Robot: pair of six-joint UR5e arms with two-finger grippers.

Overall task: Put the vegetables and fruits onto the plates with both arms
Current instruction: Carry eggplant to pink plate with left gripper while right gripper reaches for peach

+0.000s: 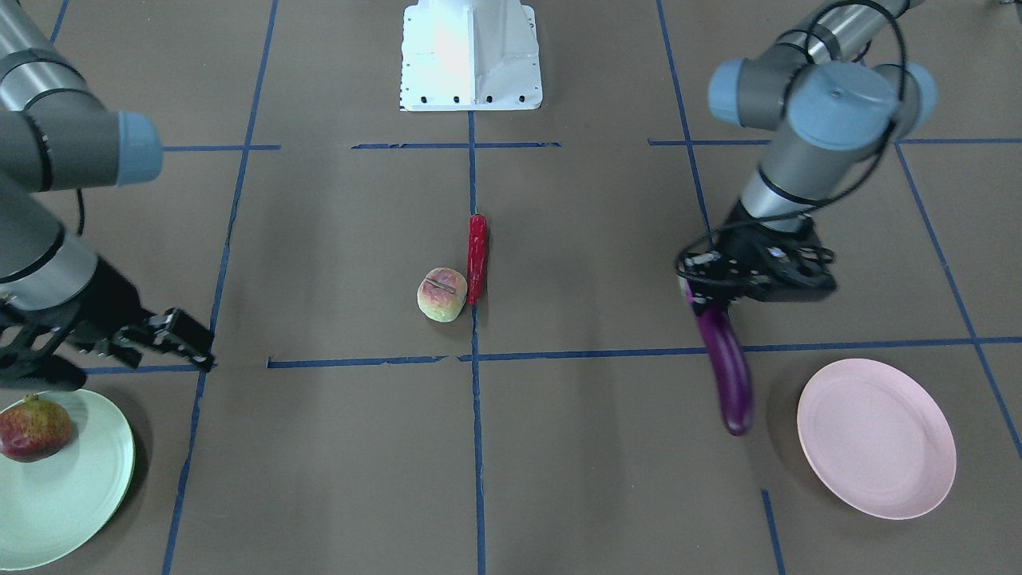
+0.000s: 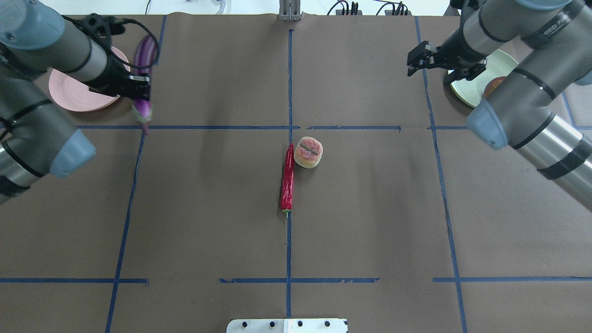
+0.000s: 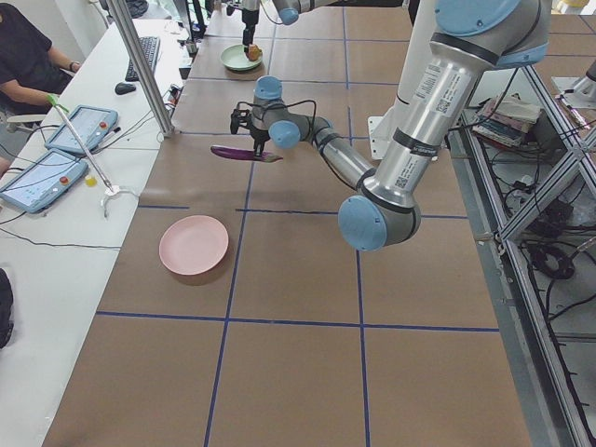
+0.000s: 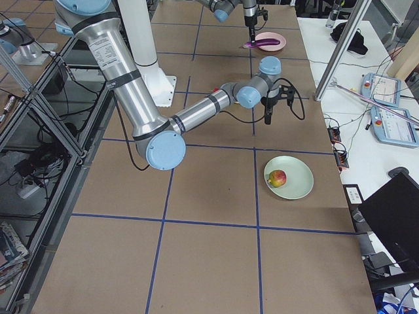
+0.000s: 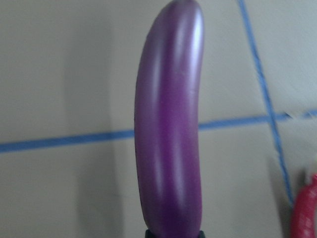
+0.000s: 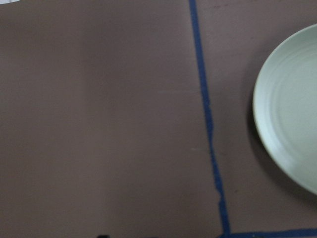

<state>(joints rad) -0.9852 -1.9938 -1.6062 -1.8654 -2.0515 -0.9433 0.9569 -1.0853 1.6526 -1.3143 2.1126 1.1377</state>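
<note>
Eggplant [image 1: 725, 363]: lower right of the front view, held off the desk [image 1: 335, 463] by its cap end, with the rounded tip pointing toward the bottom edge. It sits just left of the pink plate [image 1: 877, 439] and does not touch it.
Left end effector [image 1: 707, 299]: pinching the eggplant near the cap. In the left wrist view the purple body fills the middle of the frame.
Pink plate: lower right of the front view, flat on the desk.
Chili [image 1: 477, 257]: middle of the front view, lying along the centre tape line with its green stem toward the top edge.
Peach [image 1: 441, 295]: just left of the chili's lower end, right beside it.
Pomegranate [image 1: 33, 430]: on the green plate [image 1: 76, 499], at the left edge of the front view.
Right end effector [image 1: 120, 351]: fingers spread and holding nothing, above the desk just over the green plate's upper rim.
Desk: brown cover marked with blue tape lines.
Base block [image 1: 471, 56]: white, at the top centre of the front view.
</note>
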